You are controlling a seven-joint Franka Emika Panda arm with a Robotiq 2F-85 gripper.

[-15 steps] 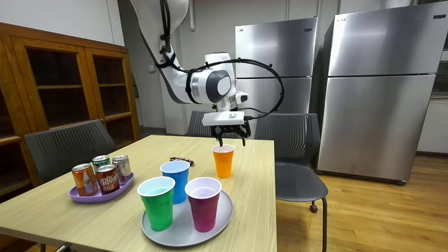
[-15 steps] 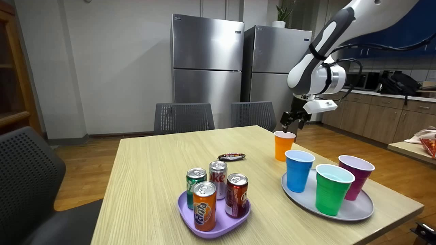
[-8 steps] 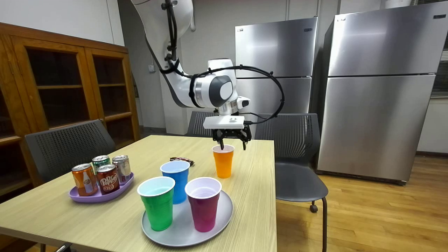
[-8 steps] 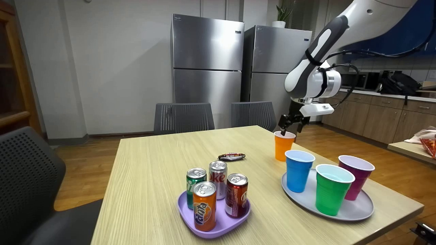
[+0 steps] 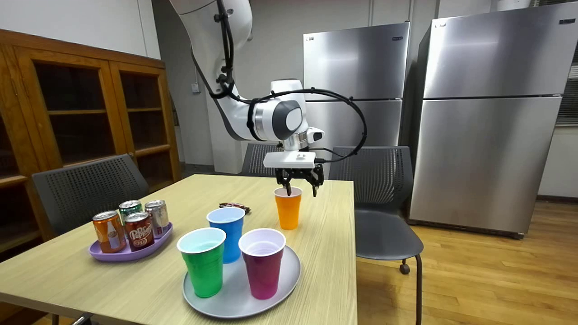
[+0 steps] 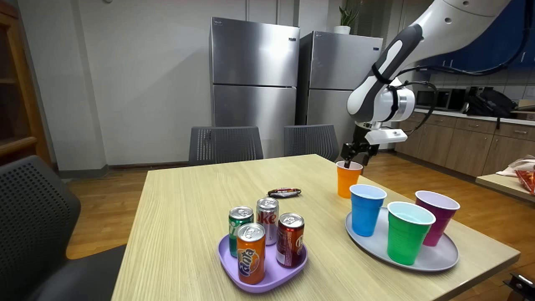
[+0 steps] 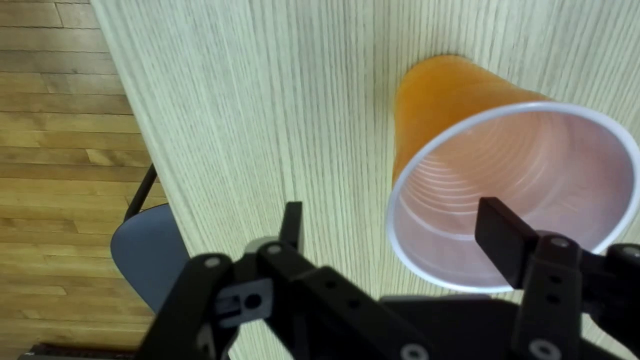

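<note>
The tool (image 5: 301, 194) is spread and empty, one finger over the mouth of the orange cup (image 5: 289, 213) at the bench (image 5: 327, 271)'s far right, the other outside, apparently so the cup's wall lies between.

Wrist view: we see hand (image 7: 391, 212) only in part, rear cut off by bottom edge; finger (image 7: 505, 240) over orange cup (image 7: 505, 165) hides stretch of rim, so we cannot tell whether it touches wall. In exterior view, arm (image 5: 207, 49) cut off by top edge; green can (image 5: 130, 206) half hidden behind orange can (image 5: 109, 232) and dark red can (image 5: 139, 231). In exterior view, lettering on wrapper (image 6: 284, 192) too small for us to read; red packet (image 6: 526, 180) cut off by right edge.
</note>
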